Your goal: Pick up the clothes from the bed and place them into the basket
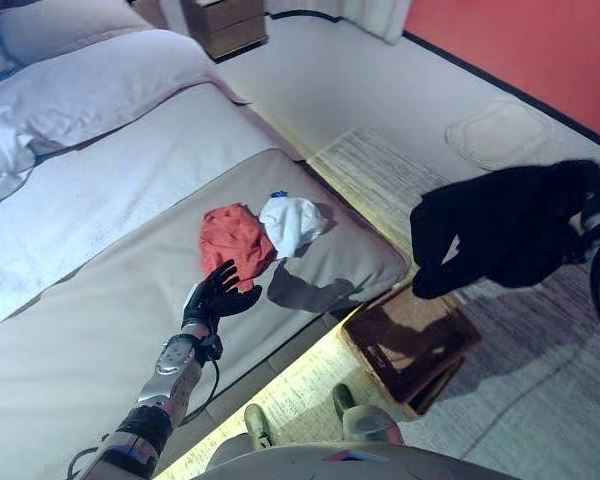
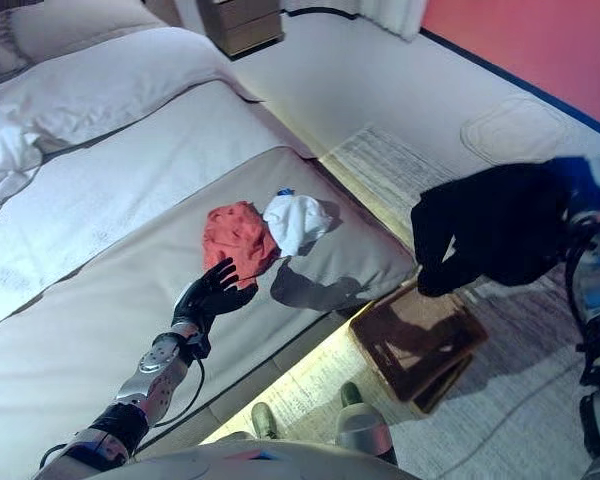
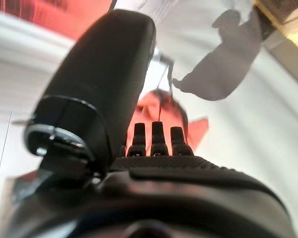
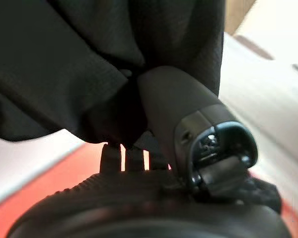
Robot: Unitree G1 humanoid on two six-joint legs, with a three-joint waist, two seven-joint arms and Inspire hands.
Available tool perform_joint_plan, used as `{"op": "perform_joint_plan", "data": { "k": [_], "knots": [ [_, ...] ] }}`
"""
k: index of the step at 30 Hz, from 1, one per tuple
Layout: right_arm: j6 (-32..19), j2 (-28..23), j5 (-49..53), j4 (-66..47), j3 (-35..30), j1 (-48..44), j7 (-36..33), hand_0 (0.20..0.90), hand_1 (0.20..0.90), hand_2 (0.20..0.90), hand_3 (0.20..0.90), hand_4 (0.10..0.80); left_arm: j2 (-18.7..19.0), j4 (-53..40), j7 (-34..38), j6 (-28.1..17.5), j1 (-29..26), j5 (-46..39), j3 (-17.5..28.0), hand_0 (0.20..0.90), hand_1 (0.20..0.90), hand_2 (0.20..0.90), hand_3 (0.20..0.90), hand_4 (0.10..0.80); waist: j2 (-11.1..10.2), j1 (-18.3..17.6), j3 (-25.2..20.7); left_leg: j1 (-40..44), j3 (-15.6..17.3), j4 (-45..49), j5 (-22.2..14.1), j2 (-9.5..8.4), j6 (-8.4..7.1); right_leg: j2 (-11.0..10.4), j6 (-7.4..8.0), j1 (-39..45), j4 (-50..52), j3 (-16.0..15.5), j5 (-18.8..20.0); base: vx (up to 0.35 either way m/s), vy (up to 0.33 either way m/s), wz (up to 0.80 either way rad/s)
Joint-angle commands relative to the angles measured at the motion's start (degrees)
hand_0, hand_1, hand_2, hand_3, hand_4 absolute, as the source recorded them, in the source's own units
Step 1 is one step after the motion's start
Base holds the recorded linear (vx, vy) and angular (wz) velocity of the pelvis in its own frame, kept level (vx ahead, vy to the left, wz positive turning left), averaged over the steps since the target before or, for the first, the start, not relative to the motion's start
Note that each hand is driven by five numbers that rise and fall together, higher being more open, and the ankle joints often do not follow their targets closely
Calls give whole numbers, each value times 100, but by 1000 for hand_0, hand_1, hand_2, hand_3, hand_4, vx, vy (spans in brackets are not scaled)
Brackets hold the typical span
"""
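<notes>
A red garment (image 1: 235, 240) and a white garment (image 1: 292, 223) lie crumpled side by side on the grey bed cover (image 1: 100, 320). My left hand (image 1: 215, 293) hovers open just short of the red garment, which shows past its fingers in the left wrist view (image 3: 164, 111). My right hand (image 4: 154, 163) is shut on a black garment (image 1: 510, 225) and holds it up in the air above and to the right of the brown basket (image 1: 412, 345), which stands on the floor by the bed's edge.
White pillows (image 1: 90, 85) lie at the head of the bed. A wooden nightstand (image 1: 227, 25) stands at the far wall. A striped rug (image 1: 540, 380) covers the floor beside the bed, under the basket. A red wall (image 1: 520, 40) is at the right.
</notes>
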Motion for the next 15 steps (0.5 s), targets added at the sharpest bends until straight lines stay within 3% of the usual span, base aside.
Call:
{"op": "perform_joint_plan", "data": {
  "k": [1,15],
  "knots": [
    [-536,-170,-62,-87,-308,-381,-197,300,300,300,200,100,-58,146,-35,-338,-436,264,17,900,900,900,900,800,-62,130,-749,180,-101,418,-977,176,-157,150,16,-495,414,23,-111,-45,-57,-18],
    [-655,862,-387,1148,226,-275,84,300,300,300,200,100,-184,343,-108,-429,-710,465,-89,900,900,900,900,800,61,217,-596,142,-26,542,-985,208,-207,187,-39,-582,413,-143,-80,-28,-54,-3]
  ]
}}
